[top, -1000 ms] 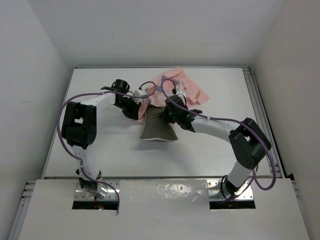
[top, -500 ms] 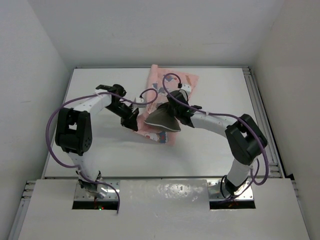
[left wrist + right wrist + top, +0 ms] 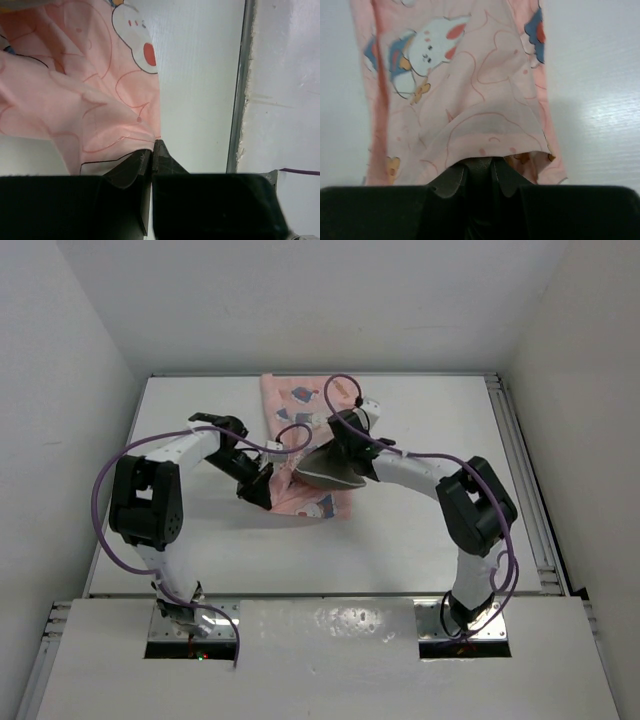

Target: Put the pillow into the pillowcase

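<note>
On table (image 3: pixel 420 540), pillowcase (image 3: pixel 290 405) now pulled under raised pillow (image 3: pixel 328 474); left gripper (image 3: pixel 151 150) pinches its hem, right gripper (image 3: pixel 479 169) clamps pillow (not inside yet).

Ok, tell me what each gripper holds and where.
Left gripper pinches the pillowcase by its edge; right gripper seems to clamp the pillow by one end, under draped fabric.

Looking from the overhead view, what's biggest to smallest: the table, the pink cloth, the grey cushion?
table
pillowcase, the pink cloth
pillow, the grey cushion; it is partly covered, so only its visible part counts
</note>
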Motion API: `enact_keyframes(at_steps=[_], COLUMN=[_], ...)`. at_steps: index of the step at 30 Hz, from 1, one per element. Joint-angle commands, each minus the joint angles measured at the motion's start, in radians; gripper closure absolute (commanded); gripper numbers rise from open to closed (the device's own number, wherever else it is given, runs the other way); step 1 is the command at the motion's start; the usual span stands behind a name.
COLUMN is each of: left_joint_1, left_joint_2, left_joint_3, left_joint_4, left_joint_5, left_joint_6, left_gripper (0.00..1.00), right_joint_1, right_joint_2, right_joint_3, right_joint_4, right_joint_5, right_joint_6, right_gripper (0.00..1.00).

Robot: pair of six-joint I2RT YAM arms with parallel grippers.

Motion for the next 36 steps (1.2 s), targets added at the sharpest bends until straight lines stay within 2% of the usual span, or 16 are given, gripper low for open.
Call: enact_keyframes(at_steps=[1,6,8,9,11,13,14,19,21,22,23,25,29,32,33,36], left_joint_1=[0.016,0.034,0.053,0.062,0.085,0.100,0.103,0.100,0.100,0.100,0.100,0.100,0.099,0.096,0.096,0.091], left_joint_2=[-0.002,0.055,0.075,0.092,0.096,0.090,0.087,0.070,0.073,0.072,0.070,0.064,0.035,0.018,0.017,0.014], left_joint_3=[0.029,0.066,0.077,0.083,0.084,0.069,0.055,0.023,0.012,0.008,-0.001,-0.021,-0.043,-0.049,-0.049,-0.058], left_joint_4=[-0.112,-0.112,-0.112,-0.114,-0.112,-0.109,-0.104,-0.068,-0.051,-0.045,-0.037,0.007,0.096,0.129,0.133,0.143], left_joint_5=[0.105,0.158,0.173,0.179,0.182,0.179,0.172,0.149,0.124,0.115,0.103,0.061,-0.005,-0.042,-0.051,-0.054], left_joint_6=[0.024,0.001,-0.022,-0.031,-0.039,-0.031,-0.030,-0.043,-0.054,-0.060,-0.072,-0.123,-0.203,-0.240,-0.247,-0.261], left_gripper=[1.00,1.00,1.00,1.00,1.00,1.00,1.00,1.00,1.00,1.00,1.00,1.00,1.00,1.00,1.00,1.00], right_joint_1=[-0.004,0.033,0.008,-0.015,-0.015,0.017,0.025,0.028,0.025,0.023,0.025,0.027,0.045,0.109,0.134,0.221], right_joint_2=[-0.050,-0.014,0.084,0.116,0.144,0.064,-0.068,-0.430,-0.513,-0.526,-0.529,-0.512,-0.437,-0.423,-0.440,-0.472], right_joint_3=[0.081,0.088,0.200,0.261,0.325,0.211,0.035,-0.354,-0.485,-0.520,-0.576,-0.612,-0.589,-0.539,-0.531,-0.523], right_joint_4=[0.076,-0.006,-0.068,-0.135,-0.302,-0.288,-0.190,-0.012,0.010,0.015,0.015,0.013,0.044,0.055,0.055,0.058], right_joint_5=[0.163,0.227,-0.025,-0.120,-0.220,-0.204,-0.195,-0.170,-0.196,-0.196,-0.193,-0.190,-0.225,-0.198,-0.166,-0.044], right_joint_6=[0.130,0.153,-0.042,-0.104,-0.254,-0.324,-0.353,-0.217,-0.143,-0.082,-0.054,0.006,-0.018,-0.141,-0.181,-0.278], right_gripper=[1.00,1.00,0.48,0.34,0.17,0.09,0.01,0.02,0.26,0.46,0.81,1.00,0.94,0.63,0.39,0.19])
